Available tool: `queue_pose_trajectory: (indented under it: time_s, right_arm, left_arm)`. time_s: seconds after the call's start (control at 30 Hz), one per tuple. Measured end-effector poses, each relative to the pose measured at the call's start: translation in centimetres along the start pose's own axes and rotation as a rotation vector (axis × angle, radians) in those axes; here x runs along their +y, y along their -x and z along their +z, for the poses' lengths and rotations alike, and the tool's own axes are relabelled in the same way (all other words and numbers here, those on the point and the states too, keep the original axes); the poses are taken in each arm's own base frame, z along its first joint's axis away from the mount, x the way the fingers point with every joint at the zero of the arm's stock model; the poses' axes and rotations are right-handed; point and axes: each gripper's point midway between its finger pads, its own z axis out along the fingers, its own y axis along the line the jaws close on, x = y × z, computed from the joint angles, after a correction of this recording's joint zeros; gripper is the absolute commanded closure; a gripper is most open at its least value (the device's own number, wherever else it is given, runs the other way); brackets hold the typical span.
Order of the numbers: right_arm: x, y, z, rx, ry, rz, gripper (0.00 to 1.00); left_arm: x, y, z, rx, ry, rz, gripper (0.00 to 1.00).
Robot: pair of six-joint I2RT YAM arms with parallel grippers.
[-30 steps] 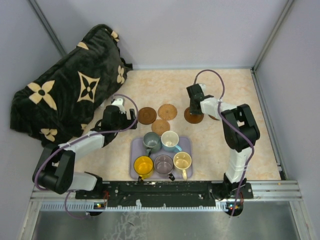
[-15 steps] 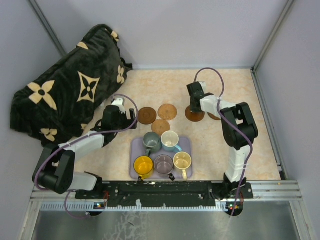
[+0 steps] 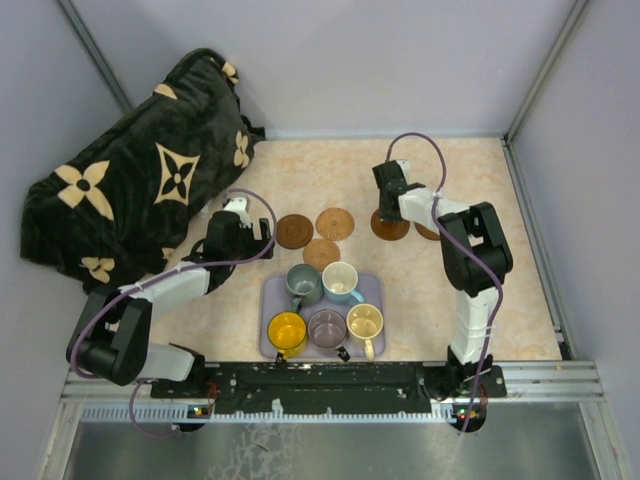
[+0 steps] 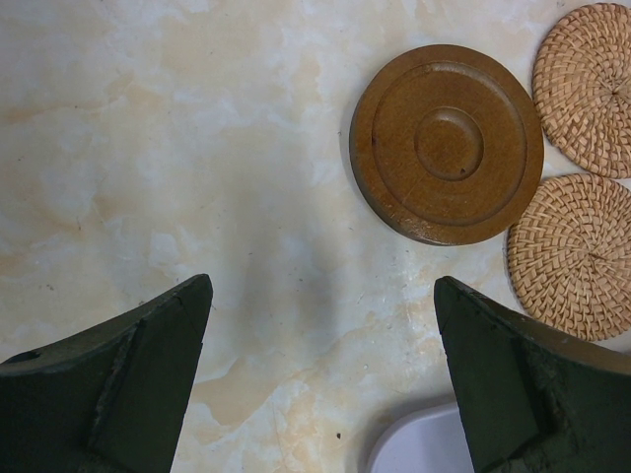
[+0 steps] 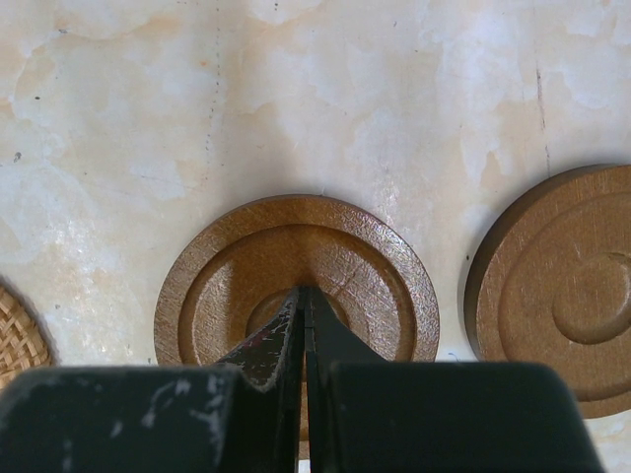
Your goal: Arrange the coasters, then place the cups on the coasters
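Your right jaws, clenched, nudged the wooden coaster (image 5: 286,251) under them farther out | left jaws released, empty | risk: tips slipping, coaster striking neighbour (image 5: 562,291) beside them

High overview above; two close, downward wrist views

Bare tabletop (image 4: 197,148) lies between and ahead of the left gripper's (image 4: 322,286) spread fingers. Ahead to its right sit a wooden coaster (image 4: 446,144) and two woven coasters (image 4: 570,256). A lavender tray corner (image 4: 424,448) crowds its right finger. The right gripper's (image 5: 303,291) closed tips sit over a grooved coaster (image 5: 227,286), with a neighbouring coaster (image 5: 557,286) just to the right across a narrow gap.
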Motion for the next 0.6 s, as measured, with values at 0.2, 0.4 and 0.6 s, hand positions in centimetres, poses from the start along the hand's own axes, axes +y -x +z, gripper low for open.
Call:
queue_pose_trajectory:
  time_s: [0.2, 0.4, 0.6]
  right_arm:
    - [0.0, 0.1, 0.0, 0.0, 0.017, -0.022, 1.0]
    - [0.2, 0.0, -0.4, 0.011, 0.037, -0.047, 1.0]
    - [0.6, 1.4, -2.9, -0.025, 0.067, -0.049, 0.93]
  left_arm:
    - [0.0, -0.2, 0.1, 0.005, 0.001, 0.001, 0.0]
    - [0.1, -0.1, 0.1, 0.004, 0.006, 0.004, 0.0]
    - [0.3, -0.3, 0.2, 0.009, 0.012, 0.013, 0.0]
